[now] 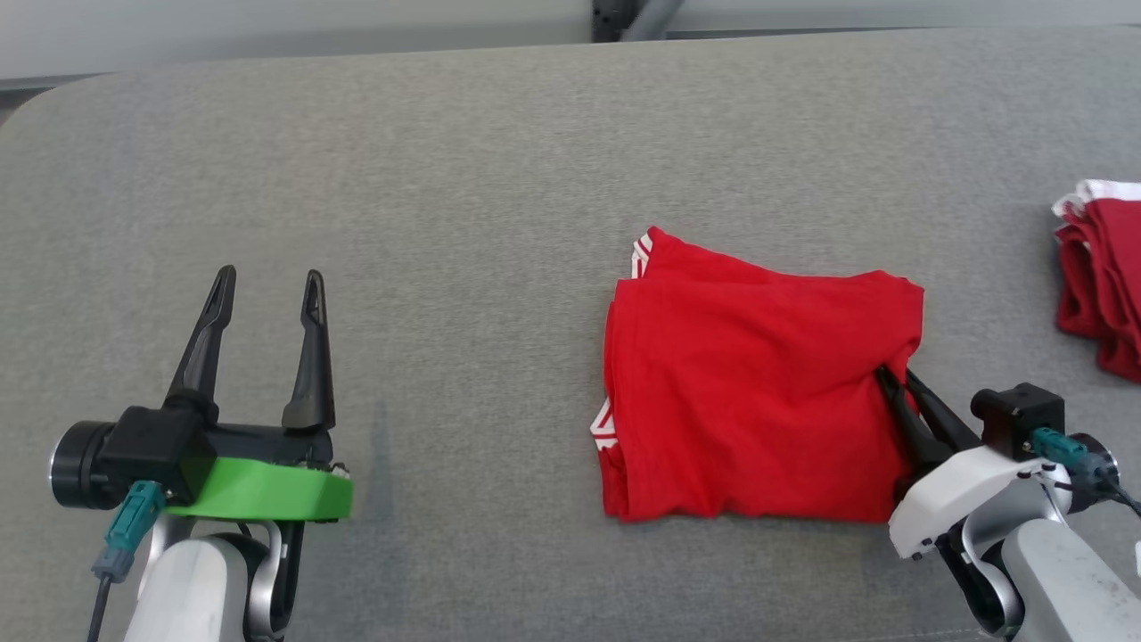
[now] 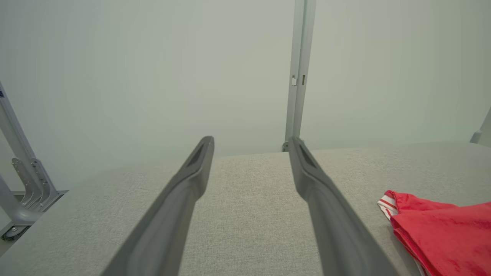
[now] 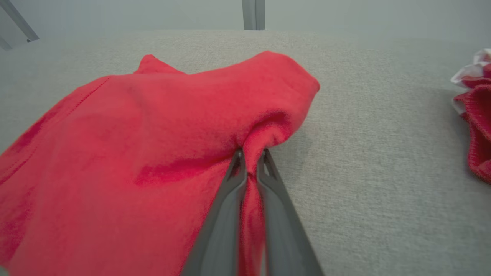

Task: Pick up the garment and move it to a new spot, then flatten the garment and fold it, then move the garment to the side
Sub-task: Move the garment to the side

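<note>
The left pincer (image 1: pixel 269 276) has two long, black, tapering plastic fingers (image 1: pixel 205 343). Behind their roots sit a bright green curved plate (image 1: pixel 267 495), a black boxy camera housing (image 1: pixel 156 450) and a silver-rimmed black cylinder (image 1: pixel 76 464). Beneath these is a teal plug with dark cable (image 1: pixel 129 526). Behind the right pincer (image 1: pixel 896 374) is a white screw-dotted shell (image 1: pixel 972 495).

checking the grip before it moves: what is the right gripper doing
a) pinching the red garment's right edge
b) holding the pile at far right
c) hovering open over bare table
a: the right gripper is shut on a fold at the right edge of the red garment
</note>
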Controlling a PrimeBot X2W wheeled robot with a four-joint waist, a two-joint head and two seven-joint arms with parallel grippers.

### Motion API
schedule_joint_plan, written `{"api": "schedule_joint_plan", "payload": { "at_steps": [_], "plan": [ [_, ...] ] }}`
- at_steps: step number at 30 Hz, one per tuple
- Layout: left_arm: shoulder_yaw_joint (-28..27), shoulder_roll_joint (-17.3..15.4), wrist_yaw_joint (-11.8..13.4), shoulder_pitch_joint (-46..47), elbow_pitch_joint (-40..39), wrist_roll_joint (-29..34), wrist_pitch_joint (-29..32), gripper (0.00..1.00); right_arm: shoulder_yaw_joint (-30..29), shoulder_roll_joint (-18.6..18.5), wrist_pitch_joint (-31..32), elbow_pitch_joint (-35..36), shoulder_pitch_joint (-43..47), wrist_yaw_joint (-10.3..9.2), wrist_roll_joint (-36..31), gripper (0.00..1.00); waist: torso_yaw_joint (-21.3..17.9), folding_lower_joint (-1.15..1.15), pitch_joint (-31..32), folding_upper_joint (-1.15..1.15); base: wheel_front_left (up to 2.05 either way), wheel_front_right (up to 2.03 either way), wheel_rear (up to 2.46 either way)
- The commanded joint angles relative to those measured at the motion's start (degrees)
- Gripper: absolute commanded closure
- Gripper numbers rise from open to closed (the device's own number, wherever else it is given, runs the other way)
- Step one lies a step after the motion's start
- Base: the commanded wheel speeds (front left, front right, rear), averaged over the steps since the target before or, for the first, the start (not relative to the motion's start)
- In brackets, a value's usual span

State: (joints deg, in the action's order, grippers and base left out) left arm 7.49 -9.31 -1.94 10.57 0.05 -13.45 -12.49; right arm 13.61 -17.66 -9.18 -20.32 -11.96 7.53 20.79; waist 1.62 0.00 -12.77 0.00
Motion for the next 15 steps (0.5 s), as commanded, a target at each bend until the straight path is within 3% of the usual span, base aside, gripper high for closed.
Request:
{"api": "schedule_joint_plan", "payload": {
  "at_steps": [1, 9, 15],
  "plan": [
    [-0.07, -0.69, 0.26, 0.01, -0.74, 0.69, 0.62, 0.0, -0.5, -0.58, 0.13, 1.03, 0.62, -0.09, -0.54, 1.0, -7.92, 0.0, -0.75, 0.0, 0.0, 0.0, 0.0],
    [0.2, -2.38, 0.45, 1.62, -3.55, 1.36, 3.31, 0.0, 1.0, -2.12, 0.28, 2.95, -4.74, -0.09, -1.84, 1.0, -16.57, 0.0, -3.98, 0.0, 0.0, 0.0, 0.0],
    [1.06, -3.7, -0.11, 4.44, -4.84, 2.05, 5.25, 0.0, 3.18, -6.39, -1.35, 0.36, -13.54, -0.09, -2.55, 1.0, -18.96, 0.0, -7.22, 0.0, 0.0, 0.0, 0.0]
  ]
}}
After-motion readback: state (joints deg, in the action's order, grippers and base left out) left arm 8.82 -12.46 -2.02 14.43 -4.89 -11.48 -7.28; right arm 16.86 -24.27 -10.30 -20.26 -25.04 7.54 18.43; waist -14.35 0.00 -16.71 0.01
